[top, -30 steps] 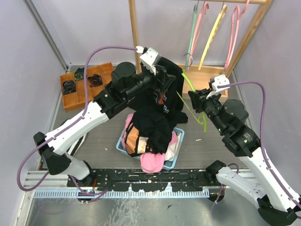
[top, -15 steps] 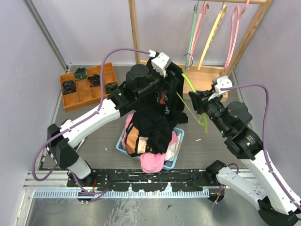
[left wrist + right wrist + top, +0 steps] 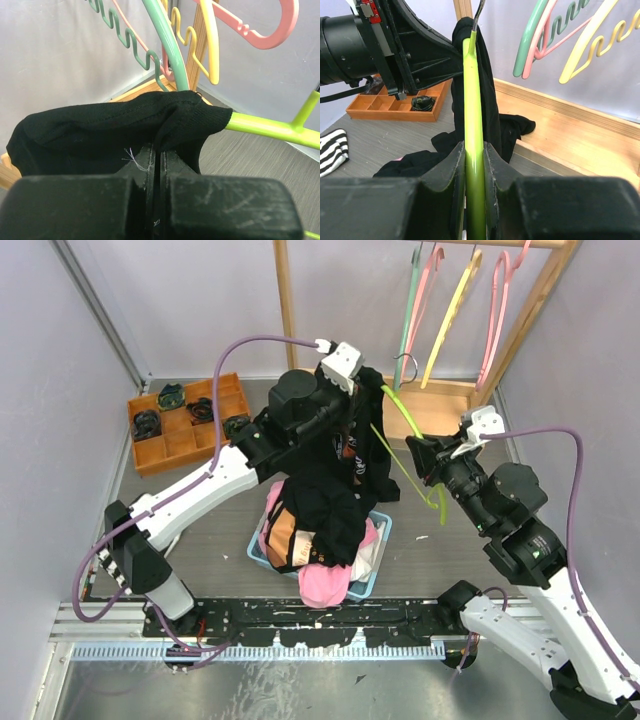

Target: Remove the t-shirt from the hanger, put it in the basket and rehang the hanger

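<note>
Two pincers, both clamped: my L pincer [image 3: 159, 156] pinches the black t-shirt [image 3: 90, 127] fabric, R pincer [image 3: 474, 165] grips the lime hanger [image 3: 472, 85]. T-shirt's draped over hanger's far end, held up betw. both arms.

You have 3 views. The top camera looks steeply down from above and behind the robot, taking in the whole table [image 3: 420, 560]. Each of the 2 wrist cameras looks forward, very close. All 3 share the lime hanger [image 3: 472, 125] and black t-shirt [image 3: 100, 130].
</note>
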Available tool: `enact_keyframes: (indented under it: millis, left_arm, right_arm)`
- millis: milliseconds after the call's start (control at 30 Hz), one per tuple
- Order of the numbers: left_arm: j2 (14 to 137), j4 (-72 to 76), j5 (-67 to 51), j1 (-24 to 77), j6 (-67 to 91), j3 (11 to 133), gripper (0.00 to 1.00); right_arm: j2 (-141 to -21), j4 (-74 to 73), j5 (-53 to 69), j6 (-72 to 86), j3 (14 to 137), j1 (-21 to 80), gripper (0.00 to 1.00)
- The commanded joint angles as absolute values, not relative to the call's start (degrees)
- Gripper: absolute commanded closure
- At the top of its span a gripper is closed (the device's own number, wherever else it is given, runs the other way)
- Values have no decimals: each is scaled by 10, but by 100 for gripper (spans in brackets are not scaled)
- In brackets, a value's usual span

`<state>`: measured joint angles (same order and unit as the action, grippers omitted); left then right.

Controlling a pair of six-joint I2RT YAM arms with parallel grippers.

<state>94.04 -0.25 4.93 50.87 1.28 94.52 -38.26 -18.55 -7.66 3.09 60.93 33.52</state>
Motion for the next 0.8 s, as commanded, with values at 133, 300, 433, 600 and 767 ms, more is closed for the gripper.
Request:
enact_keyframes:
  millis: [133, 300, 433, 600, 767]
  left_arm:
    - [910, 15, 45, 505, 14, 932, 86]
    - [887, 20, 25, 505, 18, 906, 71]
    - [879, 20, 24, 505, 19, 897, 74]
    - [881, 17, 37, 505, 15, 904, 100]
    - [892, 6, 59, 505, 13, 920, 100]
  right_arm:
    - [-369, -128, -102, 24, 635, 334, 99]
    - [-373, -125, -105, 24, 632, 334, 99]
    - [-374, -125, -105, 25, 632, 334, 99]
    - [-372, -125, -104, 26, 633, 334, 99]
    - [-368, -127, -100, 26, 631, 334, 99]
